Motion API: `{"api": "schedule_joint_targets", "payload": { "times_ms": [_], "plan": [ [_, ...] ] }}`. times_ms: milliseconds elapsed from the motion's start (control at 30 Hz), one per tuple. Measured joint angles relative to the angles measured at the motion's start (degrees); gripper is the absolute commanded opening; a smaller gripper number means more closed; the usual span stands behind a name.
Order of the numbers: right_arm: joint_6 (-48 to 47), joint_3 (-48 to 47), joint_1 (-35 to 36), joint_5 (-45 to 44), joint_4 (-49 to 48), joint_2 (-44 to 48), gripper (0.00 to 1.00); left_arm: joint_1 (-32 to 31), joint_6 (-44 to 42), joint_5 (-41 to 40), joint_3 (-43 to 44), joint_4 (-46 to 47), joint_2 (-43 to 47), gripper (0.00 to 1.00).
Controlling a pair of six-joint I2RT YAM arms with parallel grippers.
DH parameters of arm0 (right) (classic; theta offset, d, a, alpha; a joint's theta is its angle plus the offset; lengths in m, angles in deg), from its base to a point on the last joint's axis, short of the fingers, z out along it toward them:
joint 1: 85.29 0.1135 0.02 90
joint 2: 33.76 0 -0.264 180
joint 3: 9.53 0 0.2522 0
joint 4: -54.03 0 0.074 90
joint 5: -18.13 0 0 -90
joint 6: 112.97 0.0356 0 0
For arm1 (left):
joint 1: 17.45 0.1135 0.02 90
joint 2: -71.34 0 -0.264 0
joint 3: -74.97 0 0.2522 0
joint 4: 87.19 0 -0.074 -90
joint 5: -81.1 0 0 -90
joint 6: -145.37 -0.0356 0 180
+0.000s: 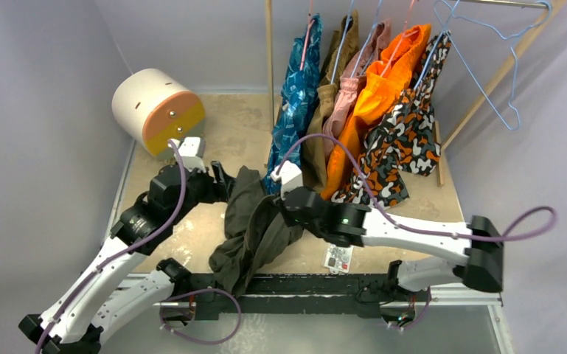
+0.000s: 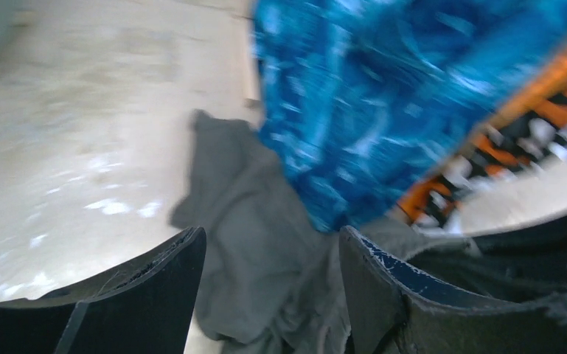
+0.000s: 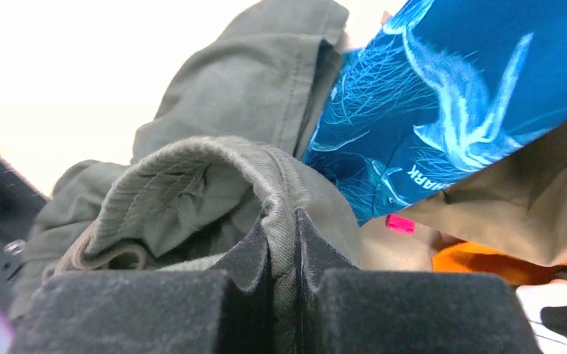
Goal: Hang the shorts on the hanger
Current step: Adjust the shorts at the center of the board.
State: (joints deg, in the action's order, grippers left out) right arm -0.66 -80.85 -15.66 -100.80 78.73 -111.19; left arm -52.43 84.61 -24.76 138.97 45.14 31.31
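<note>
While clamping a waistband fold of the olive-green shorts (image 1: 254, 228) in the right gripper (image 3: 284, 254), spreading the left gripper (image 2: 269, 243) wide at their nine o'clock; lying bunched on the table (image 1: 214, 147), six o'clock of the blue shark-print shorts (image 1: 295, 96).

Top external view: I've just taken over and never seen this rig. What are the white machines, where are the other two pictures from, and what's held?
Those are two robot arms bolted at the near edge of the table, seen from above and behind: the left arm and the right arm. The other two pictures come from a camera on each wrist, looking past that arm's own jaws. On the table the olive-green shorts lie crumpled, with a white-and-orange cylinder at the far left. At the back hang blue patterned shorts and other clothes, beside an empty light-blue hanger. The right arm's jaws are shut on a folded edge of the olive shorts; the left arm's jaws stand open near the fabric, gripping nothing.
</note>
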Motion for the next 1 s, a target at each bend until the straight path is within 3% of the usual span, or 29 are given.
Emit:
{"api": "schedule_joint_targets", "payload": {
  "times_ms": [200, 500, 833, 1000],
  "plan": [
    [-9.0, 5.7, 0.0, 8.5, -6.8, 11.3, 0.0, 0.0, -4.2, 22.8, -0.8, 6.8, -0.9, 0.68],
    [-13.1, 9.7, 0.0, 15.8, -8.9, 16.0, 0.0, -0.4, -6.1, 42.5, -1.2, 14.4, -8.6, 0.68],
    [-14.9, 10.3, 0.0, 18.5, -6.1, 17.0, 0.0, -9.7, -9.7, 38.2, -0.3, 12.9, -15.1, 0.61],
    [-15.1, 10.3, 0.0, 18.7, -5.7, 17.5, 0.0, -10.2, -10.6, 37.7, 0.7, 12.0, -15.3, 0.71]
  ]
}}
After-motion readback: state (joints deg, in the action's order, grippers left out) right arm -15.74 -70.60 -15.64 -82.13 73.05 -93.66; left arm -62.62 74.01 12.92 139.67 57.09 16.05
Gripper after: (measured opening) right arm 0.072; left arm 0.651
